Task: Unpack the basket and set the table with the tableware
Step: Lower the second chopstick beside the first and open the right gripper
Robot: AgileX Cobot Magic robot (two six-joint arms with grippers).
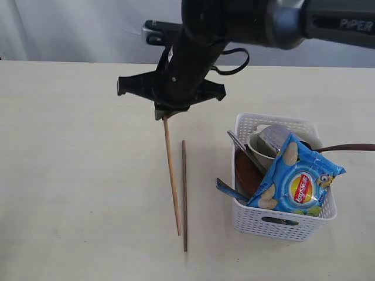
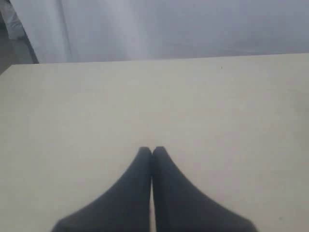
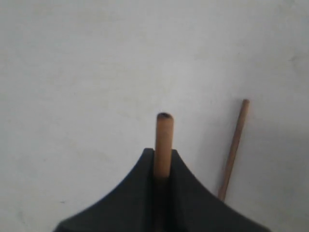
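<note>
The left jaws are pressed together above the desk. Mid-desk, the right jaws clamp the far end of one chopstick; the second chopstick lies just beside it. Toward the desk's right edge, the basket holds the bowl, cup, plate and a blue crisp packet.

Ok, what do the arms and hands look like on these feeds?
The right arm is glossy black with a grey band, white PIPER lettering and a looped black cable. The right hand is black with a winged bracket. The left hand shows two matte dark fingers tapering to tips; its arm is unseen.
</note>
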